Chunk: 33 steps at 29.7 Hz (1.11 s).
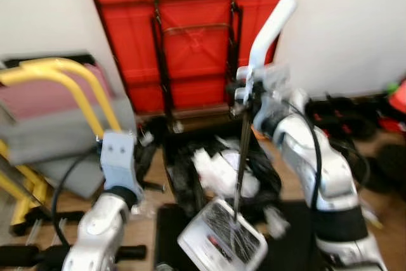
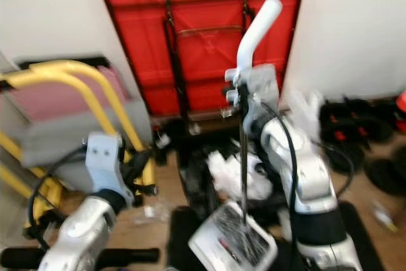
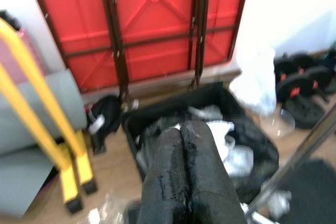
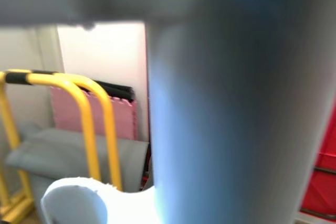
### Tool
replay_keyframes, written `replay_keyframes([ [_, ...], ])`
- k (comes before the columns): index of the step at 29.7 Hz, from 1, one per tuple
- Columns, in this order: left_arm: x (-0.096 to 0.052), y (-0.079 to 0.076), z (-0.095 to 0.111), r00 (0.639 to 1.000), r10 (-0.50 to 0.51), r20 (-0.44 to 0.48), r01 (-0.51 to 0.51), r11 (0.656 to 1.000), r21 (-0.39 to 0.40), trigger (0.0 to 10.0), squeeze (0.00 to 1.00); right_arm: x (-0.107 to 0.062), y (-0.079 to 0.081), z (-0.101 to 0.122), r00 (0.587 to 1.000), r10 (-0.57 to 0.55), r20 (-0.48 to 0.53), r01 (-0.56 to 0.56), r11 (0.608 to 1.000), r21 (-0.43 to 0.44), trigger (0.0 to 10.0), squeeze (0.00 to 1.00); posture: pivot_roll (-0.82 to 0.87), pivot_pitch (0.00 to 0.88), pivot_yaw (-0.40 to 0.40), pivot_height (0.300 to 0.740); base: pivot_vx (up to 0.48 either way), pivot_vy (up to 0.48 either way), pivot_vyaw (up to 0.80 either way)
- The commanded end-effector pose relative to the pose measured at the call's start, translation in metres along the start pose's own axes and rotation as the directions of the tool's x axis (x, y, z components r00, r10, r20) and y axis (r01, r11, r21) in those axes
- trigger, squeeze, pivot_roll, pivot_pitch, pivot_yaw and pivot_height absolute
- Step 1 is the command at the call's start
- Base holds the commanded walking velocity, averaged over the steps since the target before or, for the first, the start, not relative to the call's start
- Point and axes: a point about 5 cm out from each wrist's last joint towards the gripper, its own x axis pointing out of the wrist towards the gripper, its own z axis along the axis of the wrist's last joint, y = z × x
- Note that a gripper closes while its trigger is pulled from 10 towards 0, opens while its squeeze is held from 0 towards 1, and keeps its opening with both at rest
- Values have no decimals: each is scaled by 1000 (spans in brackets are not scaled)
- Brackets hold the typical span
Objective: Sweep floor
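Note:
A long-handled push sweeper stands upright in front of me. Its white grip (image 1: 271, 28) points up, a thin metal rod (image 1: 241, 157) runs down from it, and the pale head (image 1: 222, 238) tilts low with dark debris in it. My right gripper (image 1: 249, 93) is shut on the handle just below the white grip, which looms as a blurred pale bar (image 4: 226, 119) in the right wrist view. My left gripper (image 3: 181, 129) is held at the left, its black fingers pressed together on nothing, pointing toward an open black bin (image 3: 157, 115) with white crumpled waste (image 1: 219, 169) inside.
A red folded table (image 1: 190, 30) leans on the wall behind the bin. A yellow tube frame (image 1: 76, 84) with grey and pink mats (image 1: 44, 125) stands at the left. Black shoes (image 1: 342, 115) lie at the right wall. A dark mat (image 1: 295, 220) covers the wooden floor under the sweeper.

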Motion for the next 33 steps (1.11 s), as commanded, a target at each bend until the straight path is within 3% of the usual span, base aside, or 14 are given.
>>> replay_keyframes([
  [1,2,2,2,1000,18,1,-18,1000,12,10000,0,0,0,14,998,-1,63,1,1000,0,10000,0,-75,37,22,740,-281,0,-413],
  [7,2,2,2,1000,19,3,-19,1000,13,10000,0,1,0,14,998,-6,68,6,1000,-8,10000,0,-73,36,21,740,-280,0,0],
  [15,1,4,2,1000,18,-2,-18,998,62,10000,0,1,-1,15,997,-14,70,15,1000,-14,10000,0,-74,37,21,740,0,0,0],
  [33,0,2,0,1000,2,-15,-2,999,43,10000,0,2,-4,13,997,-43,69,46,998,-38,10000,0,-71,35,21,740,0,-419,0],
])
